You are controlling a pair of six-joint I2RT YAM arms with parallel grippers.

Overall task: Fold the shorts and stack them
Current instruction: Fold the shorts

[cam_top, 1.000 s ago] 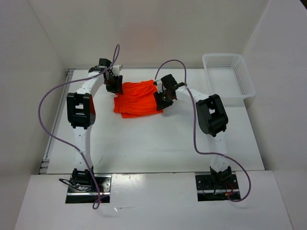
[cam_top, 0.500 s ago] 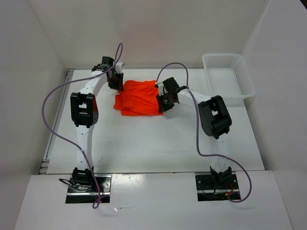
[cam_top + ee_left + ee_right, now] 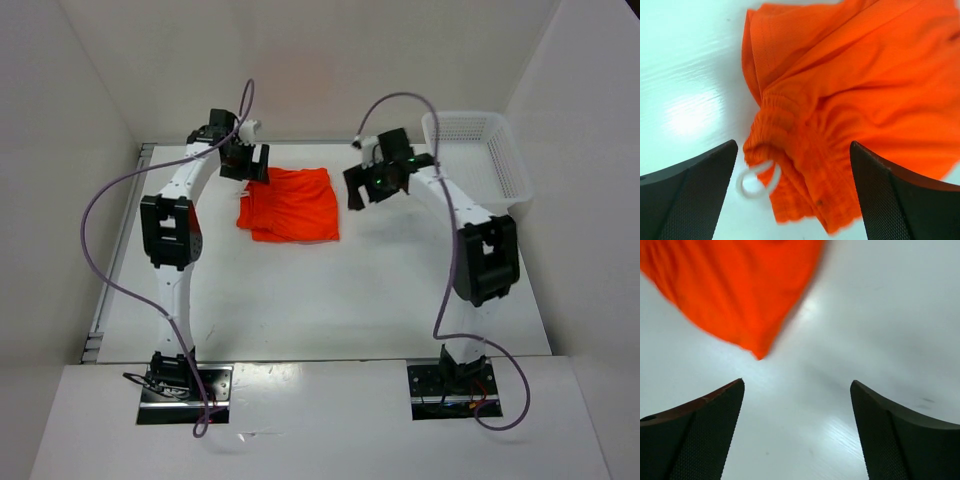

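Glossy white table (image 3: 300, 295) bears thin, crumpled orange shorts (image 3: 292, 205), waistband gathered.

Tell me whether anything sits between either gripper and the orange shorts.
Nothing visible does. The bright orange fabric shorts lie flat on the white table. The left gripper hangs over their waistband corner, and the right gripper is just beside their right edge. Both have open jaws.

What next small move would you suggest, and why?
Probably draw both grippers back away from the shorts: both grippers are open and empty, and the shorts lie roughly folded, waistband bunched beneath the left gripper.
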